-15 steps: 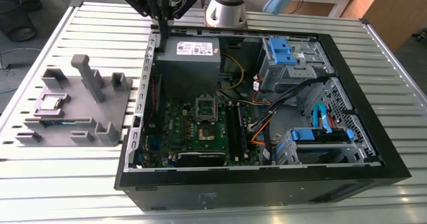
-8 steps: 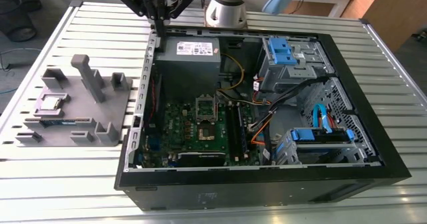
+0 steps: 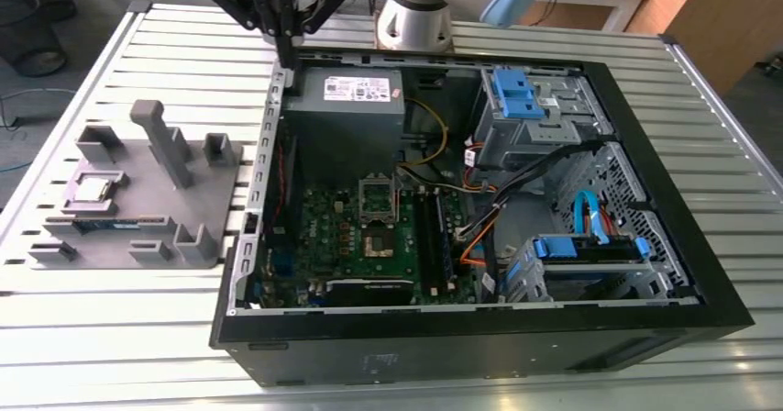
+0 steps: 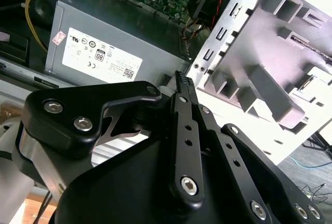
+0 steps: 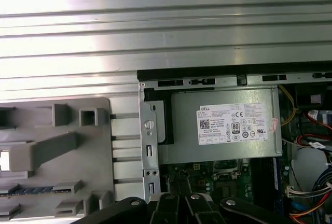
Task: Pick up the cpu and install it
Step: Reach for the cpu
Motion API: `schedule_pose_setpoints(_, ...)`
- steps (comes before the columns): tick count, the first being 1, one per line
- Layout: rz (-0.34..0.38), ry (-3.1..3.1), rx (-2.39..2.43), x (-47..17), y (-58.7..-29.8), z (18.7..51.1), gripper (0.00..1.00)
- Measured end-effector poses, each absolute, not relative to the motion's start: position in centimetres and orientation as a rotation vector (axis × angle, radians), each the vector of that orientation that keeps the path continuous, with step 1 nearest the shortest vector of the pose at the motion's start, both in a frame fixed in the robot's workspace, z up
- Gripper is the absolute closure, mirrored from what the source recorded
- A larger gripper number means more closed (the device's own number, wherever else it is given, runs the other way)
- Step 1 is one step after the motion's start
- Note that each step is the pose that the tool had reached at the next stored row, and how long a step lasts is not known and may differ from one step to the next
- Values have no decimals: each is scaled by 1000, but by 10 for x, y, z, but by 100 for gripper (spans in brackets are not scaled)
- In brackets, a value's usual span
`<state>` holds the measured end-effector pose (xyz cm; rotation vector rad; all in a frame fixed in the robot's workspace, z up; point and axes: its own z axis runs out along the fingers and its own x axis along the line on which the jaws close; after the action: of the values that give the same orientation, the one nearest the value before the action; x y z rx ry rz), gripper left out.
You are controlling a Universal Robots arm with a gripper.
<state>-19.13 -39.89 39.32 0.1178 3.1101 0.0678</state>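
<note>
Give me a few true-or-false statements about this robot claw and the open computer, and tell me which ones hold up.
1. The cpu lies on the grey tray beside the computer case. True.
2. The gripper is holding the cpu. False: it is shut on nothing and hangs over the case's edge near the power supply.
3. The case lies open, with the motherboard showing. True.
4. The case rests on a wooden floor. False: it sits on a slatted metal table.
5. The cpu tray is inside the case. False: it lies outside, at the exterior view's left.
</note>
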Motion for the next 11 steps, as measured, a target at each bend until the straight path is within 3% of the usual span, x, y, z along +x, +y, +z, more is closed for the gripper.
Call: schedule_pose_setpoints(11, 68, 3109, 118, -201, -399, 393, 89)
